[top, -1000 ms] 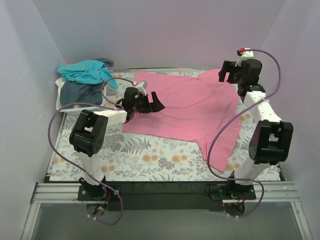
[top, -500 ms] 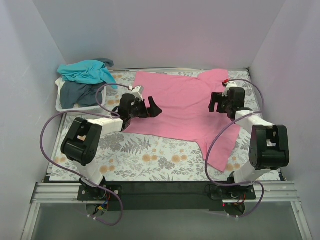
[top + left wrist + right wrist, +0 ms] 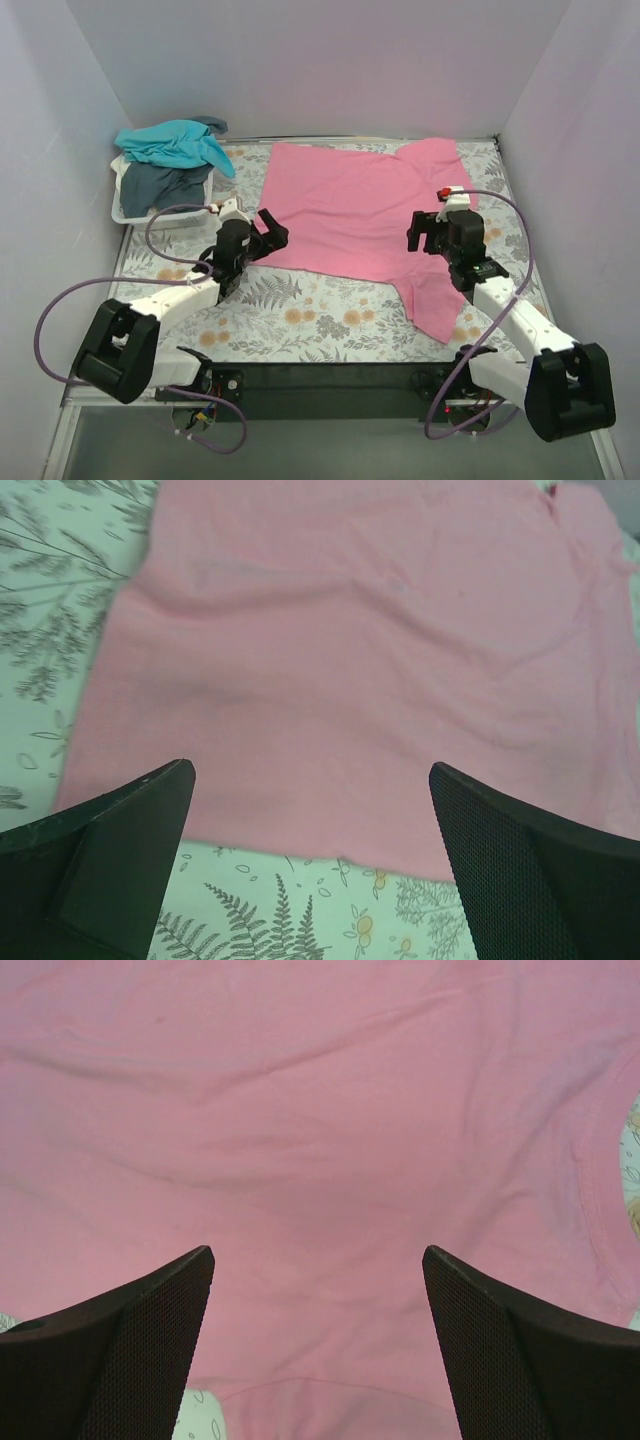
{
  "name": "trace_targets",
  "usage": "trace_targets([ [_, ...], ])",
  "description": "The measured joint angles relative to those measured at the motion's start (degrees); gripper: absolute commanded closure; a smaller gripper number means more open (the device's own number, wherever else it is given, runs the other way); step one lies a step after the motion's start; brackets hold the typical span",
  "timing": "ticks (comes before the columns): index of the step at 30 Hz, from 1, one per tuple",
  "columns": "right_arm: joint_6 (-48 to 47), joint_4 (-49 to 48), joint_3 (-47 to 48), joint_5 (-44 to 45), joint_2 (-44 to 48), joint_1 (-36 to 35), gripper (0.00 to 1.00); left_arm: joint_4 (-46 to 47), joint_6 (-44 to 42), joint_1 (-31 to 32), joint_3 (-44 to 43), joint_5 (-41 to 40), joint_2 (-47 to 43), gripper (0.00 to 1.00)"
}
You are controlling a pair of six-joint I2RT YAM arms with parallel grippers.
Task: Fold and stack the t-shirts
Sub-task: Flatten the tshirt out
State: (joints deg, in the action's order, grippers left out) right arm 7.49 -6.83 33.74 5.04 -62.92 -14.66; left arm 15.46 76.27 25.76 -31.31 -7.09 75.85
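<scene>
Both arms have retreated toward the worktop's (image 3: 300, 312) near edge; left claw (image 3: 272, 229) and right claw (image 3: 422, 233), spread and empty, face the flat bubblegum-pink cotton t-shirt (image 3: 350, 210). Folding unstarted; next, probably, pinch its near hem.

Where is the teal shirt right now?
Top view, far left corner: the teal shirt is heaped over the grey shirt in the white basket, left of the spread pink shirt.

1. The desk (image 3: 300, 310) wore a cover printed with flowers and ferns.
2. A pink t-shirt (image 3: 360, 210) lay spread across its far middle, one part trailing toward the near right.
3. A white basket (image 3: 128, 216) apparently sat at the far-left corner.
</scene>
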Motion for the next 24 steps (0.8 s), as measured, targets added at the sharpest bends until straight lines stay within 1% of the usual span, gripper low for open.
trace_targets([
  [4,1.7,2.0,-2.1,1.6,5.4,-0.3,0.23,-4.4,3.0,0.0,-0.3,-7.9,-4.2,0.05],
  [8,2.9,4.3,-3.4,2.6,10.6,-0.5,0.23,-9.9,5.3,-0.1,-0.3,-12.2,-3.4,0.16],
  [10,3.1,5.7,-3.6,3.2,12.5,-0.7,0.23,-12.2,6.1,-0.5,-0.1,-12.8,-3.0,0.19],
  [16,3.3,8.9,-3.6,4.3,15.6,-0.8,0.23,-15.3,7.8,-1.1,2.3,-13.0,-3.5,0.22],
  [18,3.3,9.4,-3.6,4.3,15.9,-0.8,0.23,-15.8,8.2,-1.3,2.8,-13.0,-3.5,0.22],
  [19,3.3,9.7,-3.6,4.3,15.9,-0.8,0.23,-16.2,8.3,-1.4,3.0,-13.0,-3.5,0.24],
  [21,3.3,10.2,-3.7,4.3,15.9,-0.8,0.23,-16.3,8.5,-1.7,3.5,-13.0,-3.5,0.25],
  [22,3.3,10.2,-3.7,4.3,15.9,-0.8,0.23,-16.2,8.5,-1.9,3.8,-12.9,-3.5,0.27],
  [24,3.3,10.2,-3.7,4.3,15.8,-0.8,0.23,-15.6,8.6,-2.5,4.3,-12.3,-3.5,0.28],
])
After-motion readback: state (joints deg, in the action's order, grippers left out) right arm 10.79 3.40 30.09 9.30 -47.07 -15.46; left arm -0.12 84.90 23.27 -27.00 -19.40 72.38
